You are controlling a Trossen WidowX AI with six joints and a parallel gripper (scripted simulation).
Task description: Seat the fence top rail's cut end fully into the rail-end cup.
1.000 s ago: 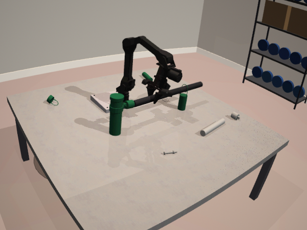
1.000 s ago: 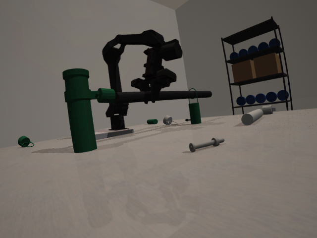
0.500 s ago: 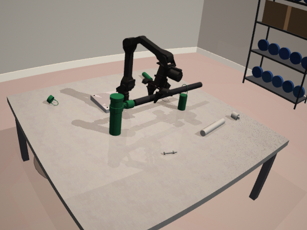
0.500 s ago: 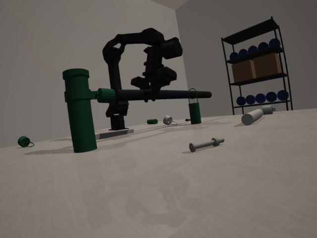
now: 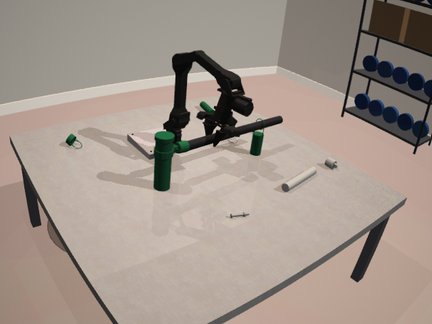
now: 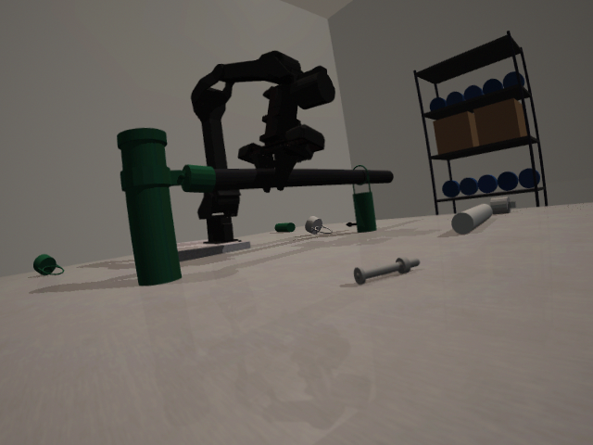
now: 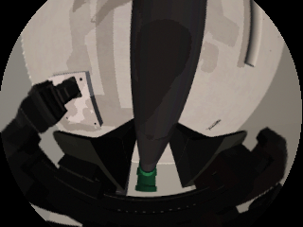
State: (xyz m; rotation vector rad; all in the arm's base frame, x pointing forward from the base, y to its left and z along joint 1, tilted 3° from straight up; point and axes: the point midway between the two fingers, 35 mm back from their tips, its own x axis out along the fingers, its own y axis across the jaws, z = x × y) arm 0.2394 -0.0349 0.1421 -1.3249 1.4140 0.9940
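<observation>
The dark fence rail (image 5: 201, 141) (image 6: 325, 177) (image 7: 166, 57) runs nearly level. Its near end meets the green rail-end cup (image 5: 181, 146) (image 6: 200, 178) (image 7: 146, 181) and is hidden inside; its depth there cannot be told. The cup hangs on the brace band (image 5: 163, 152) (image 6: 144, 180), high on the upright big green post (image 5: 162, 174) (image 6: 154, 235), a little below the post cap (image 5: 165, 136) (image 6: 142, 138). The rail's far part passes through the wire loop above the short green post (image 5: 256, 143) (image 6: 364, 211). My gripper (image 5: 213, 138) (image 6: 274, 184) (image 7: 151, 120) is shut on the rail, between cup and loop.
A pale tube (image 5: 300, 179) (image 6: 472, 219) and a grey cup (image 5: 330, 163) (image 6: 499, 205) lie on the right. A bolt (image 5: 239, 214) (image 6: 383, 270) lies in front. A loose green loop cap (image 5: 71, 140) (image 6: 44, 263) lies far left. A green cylinder (image 5: 207, 107) (image 6: 284, 227) lies behind.
</observation>
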